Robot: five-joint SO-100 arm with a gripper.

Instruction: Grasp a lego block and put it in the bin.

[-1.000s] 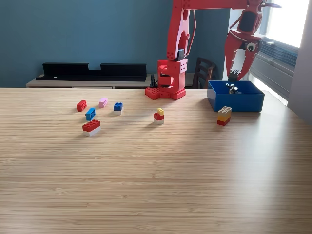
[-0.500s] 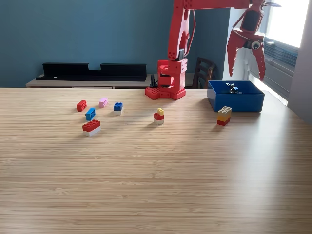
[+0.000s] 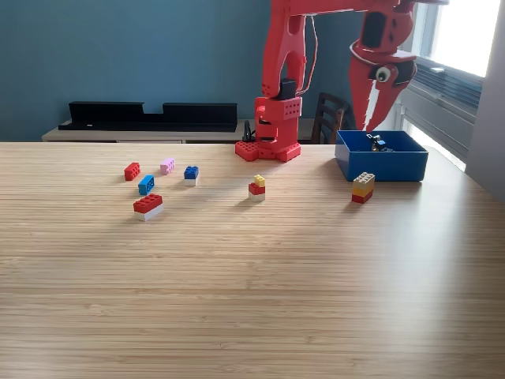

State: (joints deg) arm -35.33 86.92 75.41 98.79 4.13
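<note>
The blue bin (image 3: 383, 165) stands on the wooden table at the exterior view's right, with a small dark lego block (image 3: 378, 143) lying inside it. My red gripper (image 3: 361, 121) hangs nearly closed and empty above the bin's rear left corner. Loose lego blocks lie on the table: red (image 3: 132, 170), pink (image 3: 166, 165), blue on white (image 3: 191, 173), blue (image 3: 146, 185), red on white (image 3: 147, 206), yellow on red (image 3: 257, 187), and a tan, yellow and red stack (image 3: 363, 187) just in front of the bin.
The arm's red base (image 3: 268, 140) is fixed at the table's far edge, left of the bin. Behind the table are a low cabinet with a black tray (image 3: 150, 114) and a dark chair (image 3: 330, 118). A window sill runs along the right.
The gripper was low over the bin with a dark block at its tips. It has since opened, nearly closed again and moved slightly to the left, and the dark block now lies in the bin.
</note>
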